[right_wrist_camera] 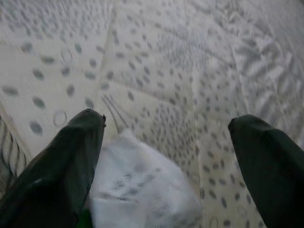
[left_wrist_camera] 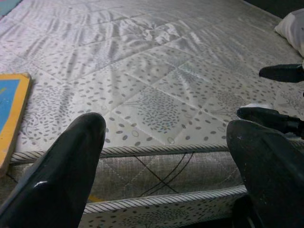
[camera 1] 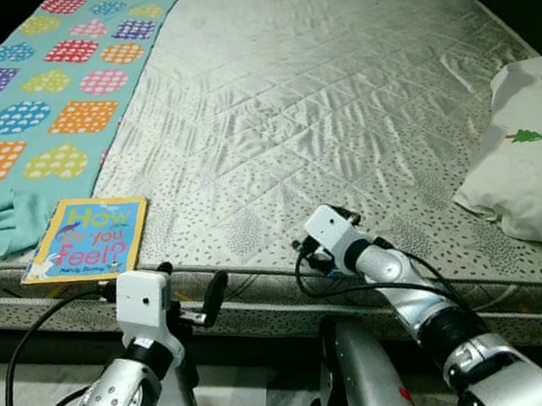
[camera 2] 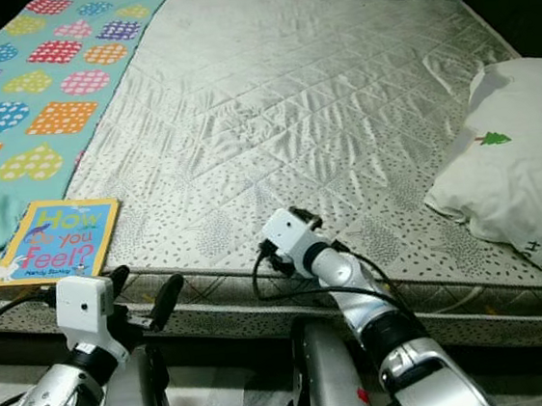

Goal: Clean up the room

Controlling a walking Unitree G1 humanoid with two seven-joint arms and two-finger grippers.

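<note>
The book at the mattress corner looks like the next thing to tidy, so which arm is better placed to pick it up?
Probably the left. The left gripper, fingers open, sits just beside the book at the mattress edge. The right gripper is farther along the edge, toward the pillow.

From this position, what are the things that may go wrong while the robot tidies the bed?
1. The book lies at the mattress edge, partly overhanging; a push from the open left claw may drop it to the floor.
2. The open right claw has a small white crumpled item between its fingers on slippery, wrinkled fabric; it may slide away on closing.
3. The right arm's cable hangs near the bed edge and may catch.
</note>
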